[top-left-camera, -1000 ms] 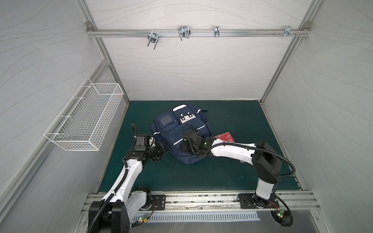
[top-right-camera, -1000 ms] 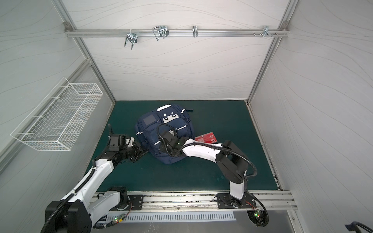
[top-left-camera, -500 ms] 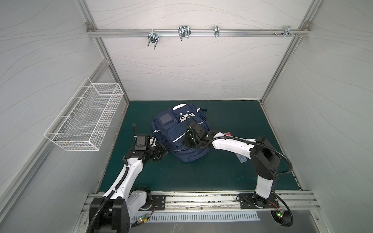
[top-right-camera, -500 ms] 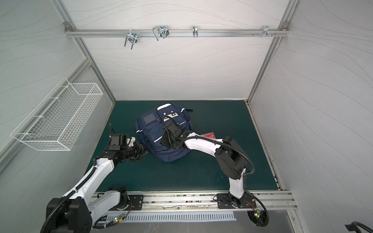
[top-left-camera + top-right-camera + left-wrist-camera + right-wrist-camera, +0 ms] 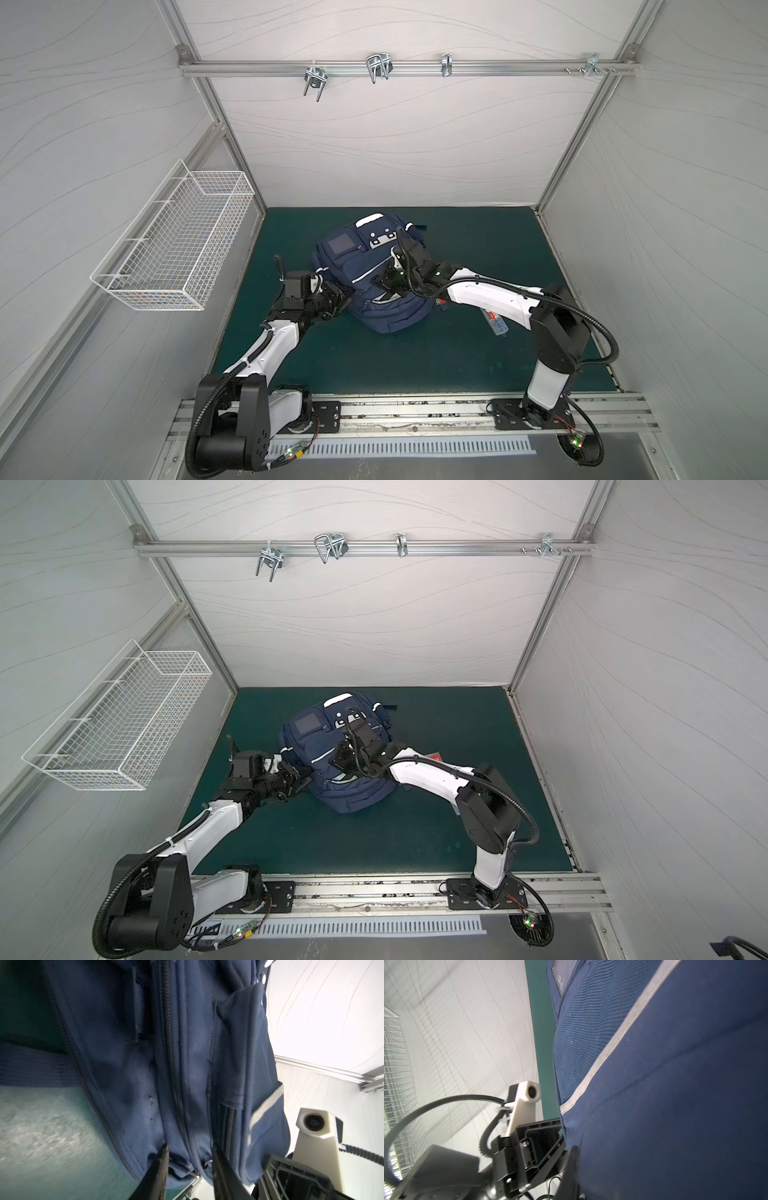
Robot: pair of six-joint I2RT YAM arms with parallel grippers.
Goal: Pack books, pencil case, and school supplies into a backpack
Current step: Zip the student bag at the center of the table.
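Observation:
The navy backpack lies on the green mat, front pockets up. My left gripper sits at the pack's left side, jaws apart, with a fold of fabric and a zipper line between them. My right gripper rests on the pack's front and is shut; in the right wrist view one finger presses against navy fabric that hides the other. A red book corner peeks from behind the right arm. A small clear box lies right of the pack. The pencil case is out of view.
A white wire basket hangs on the left wall. A metal rail with hooks crosses the back wall. The mat is bounded by wall panels on three sides and the arms' base rail at the front.
My right gripper moved a little farther up the pack's front and shut there. My left jaws parted a little. The right arm now covers most of the red book.

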